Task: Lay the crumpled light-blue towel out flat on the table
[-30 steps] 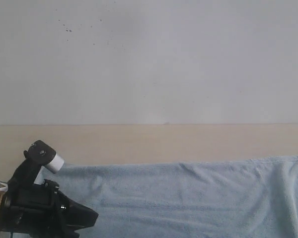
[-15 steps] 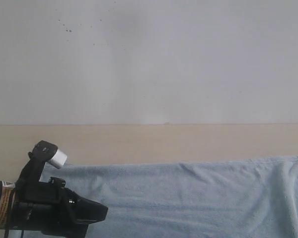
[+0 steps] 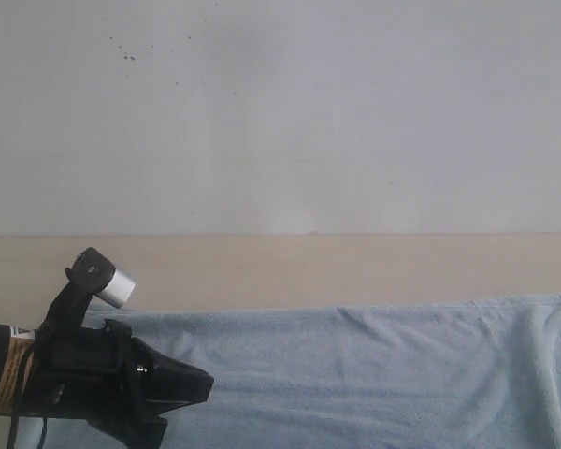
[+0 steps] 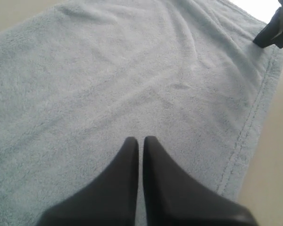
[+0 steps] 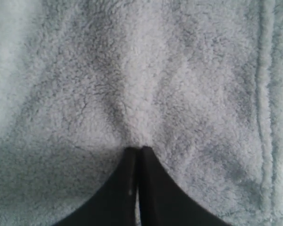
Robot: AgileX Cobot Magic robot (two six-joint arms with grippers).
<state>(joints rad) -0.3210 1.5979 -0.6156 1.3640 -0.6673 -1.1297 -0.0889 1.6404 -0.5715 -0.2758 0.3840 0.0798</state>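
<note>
Your L gripper [image 4: 140, 141], jaws together & empty, has slid rightward over the towel [image 3: 374, 374]. R gripper [image 5: 137, 149] is shut too, tips on the fabric. The towel hasn't moved and lies mostly flat on the table [image 3: 355, 267], so this is prob. a smoothing pass.

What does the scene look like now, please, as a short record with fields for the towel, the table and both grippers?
towel: light blue, lying mostly flat, few soft wrinkles
table: pale beige, bare strip shows beyond the towel
left gripper: shut, over the towel, holding nothing
right gripper: shut, tips at the towel; grip unclear
</note>
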